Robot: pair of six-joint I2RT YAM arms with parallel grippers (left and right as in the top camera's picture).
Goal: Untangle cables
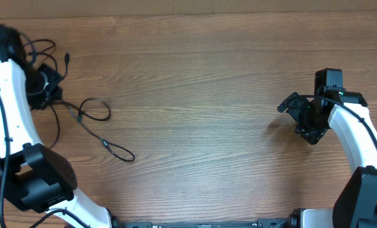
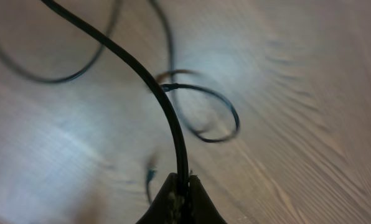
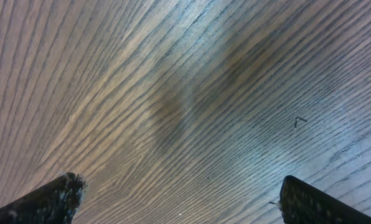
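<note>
The thin black cables (image 1: 82, 114) lie at the table's left side as loose loops. One small loop (image 1: 119, 153) trails toward the front, and another strand (image 1: 47, 45) curls behind the left arm. My left gripper (image 1: 52, 95) is shut on one cable (image 2: 173, 124), which runs up and left out of the closed jaws (image 2: 182, 190). Beyond it a small loop (image 2: 226, 106) rests on the wood, and a plug end (image 2: 150, 174) lies just left of the jaws. My right gripper (image 1: 300, 115) hovers far to the right, open (image 3: 185, 205), with only bare wood between its fingers (image 3: 55, 202).
The wooden table (image 1: 195, 76) stretches between both arms. A tiny dark scrap (image 3: 300, 121) lies on the wood near the right gripper. Thicker arm wiring (image 1: 5, 158) hangs along the left arm.
</note>
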